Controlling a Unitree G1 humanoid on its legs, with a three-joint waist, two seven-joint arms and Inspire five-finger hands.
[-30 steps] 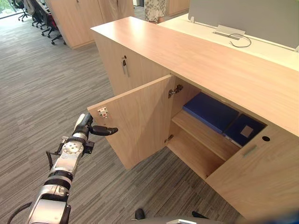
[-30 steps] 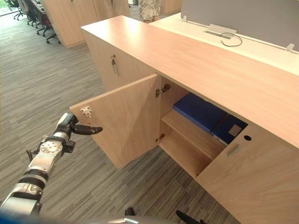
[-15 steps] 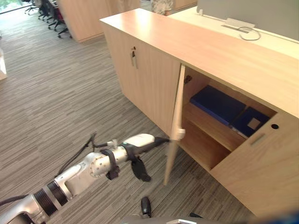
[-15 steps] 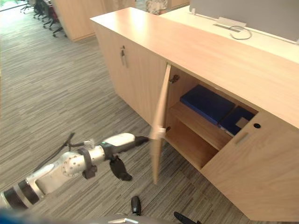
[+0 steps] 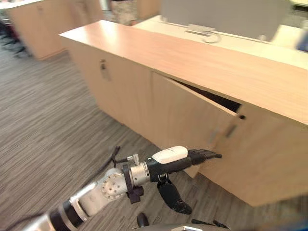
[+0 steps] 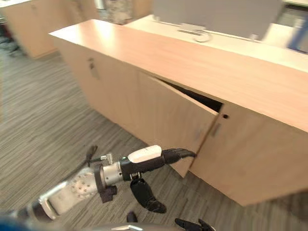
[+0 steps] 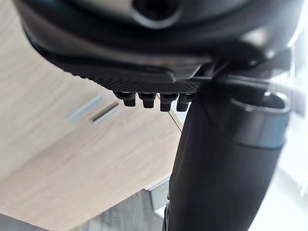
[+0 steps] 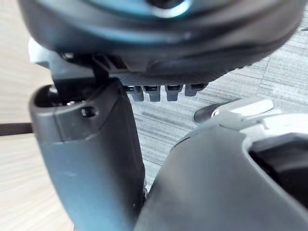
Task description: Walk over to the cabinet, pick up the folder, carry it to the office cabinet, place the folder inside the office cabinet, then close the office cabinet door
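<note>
The left robot hand point(image 5: 193, 158), fingers straight and holding nothing, is held in front of the office cabinet door point(image 5: 187, 113) near its free edge, evidently to push the narrow gap shut.

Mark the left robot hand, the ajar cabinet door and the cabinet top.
left robot hand point(image 5: 184, 162), left eye view, on its dark palm.
cabinet door point(image 5: 185, 118), left eye view, middle of its outer face.
cabinet top point(image 5: 192, 57), left eye view, bare wooden surface.
</note>
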